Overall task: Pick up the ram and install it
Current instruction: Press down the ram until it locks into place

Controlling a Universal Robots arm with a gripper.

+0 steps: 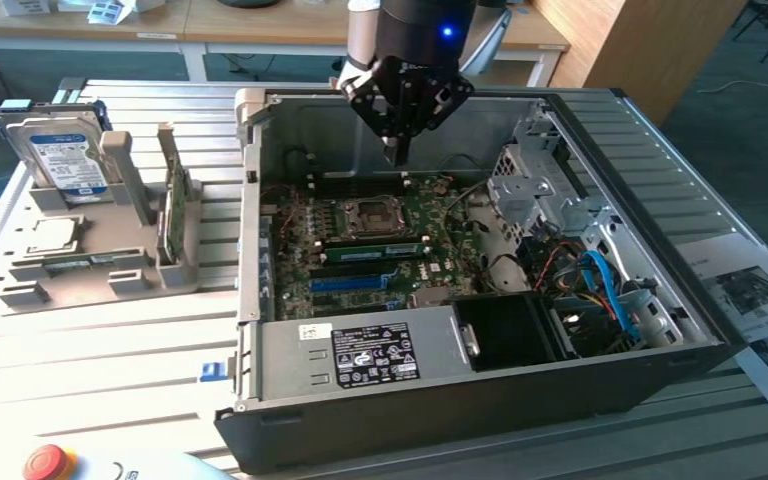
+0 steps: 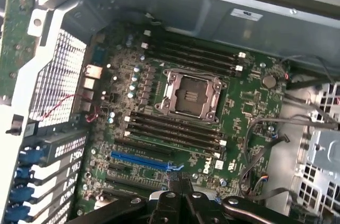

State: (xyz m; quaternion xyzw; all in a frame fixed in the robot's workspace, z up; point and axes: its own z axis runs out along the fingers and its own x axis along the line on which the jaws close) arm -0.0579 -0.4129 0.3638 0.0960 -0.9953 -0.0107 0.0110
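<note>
Gripper: the black gripper [image 1: 399, 150] hangs over the far part of the open black computer case [image 1: 491, 400], above the motherboard; its fingers come together to a narrow tip with nothing seen between them. In the wrist view the gripper [image 2: 180, 195] looks the same, its fingers drawn close.

Ram: the thin green ram stick [image 1: 172, 215] stands on its long edge in a slot of the grey plastic parts holder [image 1: 91, 275], on the tabletop toward the exterior view's left, well apart from the gripper. Its long axis runs from left to right in the exterior view, flat faces turned to the table's near and far sides.

Holder contents: a silver hard drive with a blue and white label [image 1: 64, 155] stands upright at the holder's far end; its writing is too small to read. A small square silver processor chip [image 1: 53, 235] lies flat nearer the front.

Motherboard: the green motherboard [image 2: 249, 102] lies on the case floor, with an empty square processor socket [image 2: 190, 94] between rows of long black memory slots [image 2: 175, 131]. A blue expansion slot [image 2: 141, 161] lies beside them.

Writing: white "DELL" lettering [image 2: 206, 168] shows on the board near the gripper in the wrist view.

Power supply: a grey box with a black label [image 1: 375, 355] sits along the case's near edge; its print cannot be read.

Table: a red button [image 1: 48, 462] sits at the near left corner of the slatted metal tabletop [image 1: 104, 350].
</note>
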